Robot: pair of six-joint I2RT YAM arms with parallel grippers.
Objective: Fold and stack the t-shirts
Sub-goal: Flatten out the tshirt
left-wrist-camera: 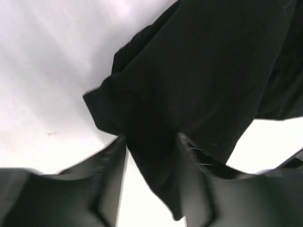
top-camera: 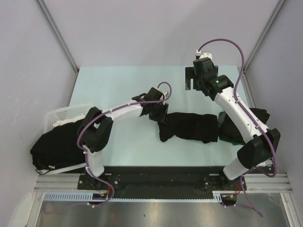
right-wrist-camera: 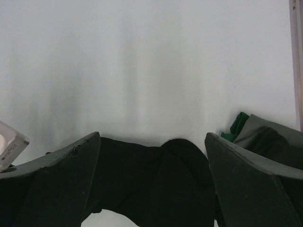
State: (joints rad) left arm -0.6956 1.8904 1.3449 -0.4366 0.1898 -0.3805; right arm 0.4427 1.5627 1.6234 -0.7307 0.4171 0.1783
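Note:
A black t-shirt [top-camera: 189, 126] lies bunched in a long strip across the middle of the table. At its left end is my left gripper [top-camera: 161, 116]. In the left wrist view a fold of the t-shirt [left-wrist-camera: 203, 71] fills the space between the fingertips of the left gripper [left-wrist-camera: 151, 142], which are still closing on it from both sides. My right gripper [top-camera: 195, 78] hangs open above the far side of the table, apart from the cloth. The right wrist view shows the t-shirt [right-wrist-camera: 161, 184] below and beyond the open right gripper [right-wrist-camera: 152, 137]. More black t-shirts [top-camera: 52, 146] are heaped at the left.
A white slotted basket [top-camera: 59, 116] stands at the left table edge with the black heap spilling from it. Dark cloth [top-camera: 259, 116] lies at the right under the right arm, with green cloth [right-wrist-camera: 239, 124] and grey cloth [right-wrist-camera: 265, 137] beside it.

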